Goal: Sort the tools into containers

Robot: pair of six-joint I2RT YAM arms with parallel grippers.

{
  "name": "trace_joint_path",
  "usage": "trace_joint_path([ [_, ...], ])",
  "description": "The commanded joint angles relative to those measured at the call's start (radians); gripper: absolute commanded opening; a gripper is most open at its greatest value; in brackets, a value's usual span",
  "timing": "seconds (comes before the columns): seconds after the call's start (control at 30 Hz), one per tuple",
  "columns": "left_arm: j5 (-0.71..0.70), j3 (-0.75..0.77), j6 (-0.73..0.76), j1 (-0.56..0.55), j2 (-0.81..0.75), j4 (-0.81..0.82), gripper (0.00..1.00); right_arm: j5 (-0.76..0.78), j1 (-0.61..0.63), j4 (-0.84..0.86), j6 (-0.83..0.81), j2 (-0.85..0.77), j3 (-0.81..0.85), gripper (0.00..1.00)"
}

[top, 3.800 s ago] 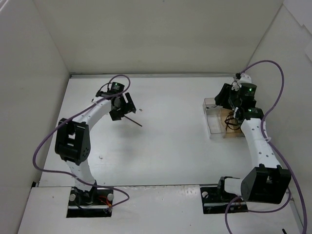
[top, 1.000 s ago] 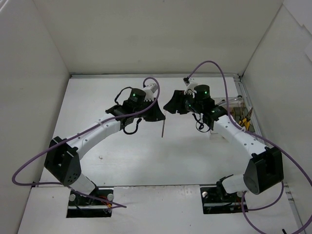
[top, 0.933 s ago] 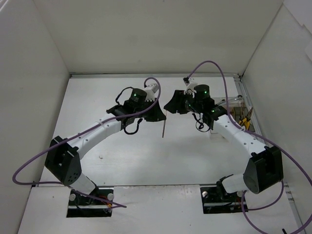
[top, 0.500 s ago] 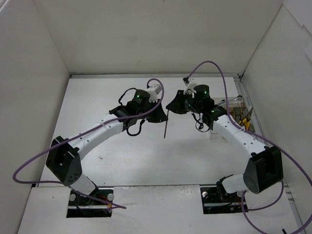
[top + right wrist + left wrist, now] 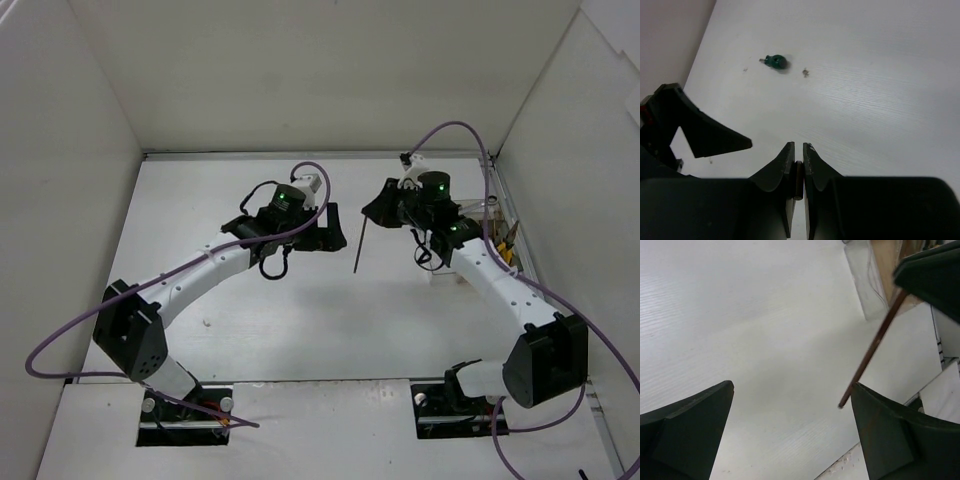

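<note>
My right gripper (image 5: 377, 212) is shut on a thin dark rod, which hangs down from it above the table. In the right wrist view the rod (image 5: 798, 175) is pinched between the closed jaws (image 5: 796, 147). My left gripper (image 5: 326, 228) is open and empty just left of the rod. In the left wrist view the rod (image 5: 872, 347) slants past its right finger (image 5: 895, 435). A green-handled screwdriver (image 5: 776, 62) lies on the table. The clear containers (image 5: 436, 272) sit under my right arm, and one holds yellow-handled pliers (image 5: 503, 247).
A tiny loose screw (image 5: 805, 73) lies beside the screwdriver. A clear container with a tan bottom (image 5: 862, 280) shows at the top right of the left wrist view. White walls close in the table on three sides.
The rod has passed from my left gripper to my right. The left jaws have opened, and the right gripper has moved right with the rod.
</note>
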Motion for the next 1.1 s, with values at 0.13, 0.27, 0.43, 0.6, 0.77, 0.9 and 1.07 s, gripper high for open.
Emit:
trace_joint_path([
  [0.13, -0.177, -0.014, -0.026, 0.104, -0.101, -0.134, 1.0, 0.195, -0.18, -0.089, -0.169, -0.076, 0.009, 0.0],
  [0.27, -0.186, -0.066, -0.023, 0.191, -0.138, -0.168, 1.0, 0.269, -0.337, -0.121, -0.244, -0.09, 0.032, 0.0],
  [0.43, -0.215, -0.114, -0.02, 0.231, -0.146, -0.214, 1.0, 0.3, -0.459, -0.158, -0.297, -0.053, 0.096, 0.0],
  [0.6, -0.249, -0.155, -0.004, 0.241, -0.166, -0.214, 1.0, 0.354, -0.534, -0.207, -0.4, 0.008, 0.174, 0.0],
  [0.77, -0.251, -0.185, 0.016, 0.25, -0.184, -0.199, 1.0, 0.409, -0.563, -0.209, -0.429, 0.053, 0.185, 0.0],
  [0.9, -0.243, -0.198, 0.022, 0.25, -0.196, -0.189, 1.0, 0.415, -0.588, -0.209, -0.436, 0.087, 0.205, 0.0],
  [1.07, -0.235, -0.206, 0.039, 0.259, -0.201, -0.191, 1.0, 0.415, -0.597, -0.207, -0.457, 0.122, 0.211, 0.0],
])
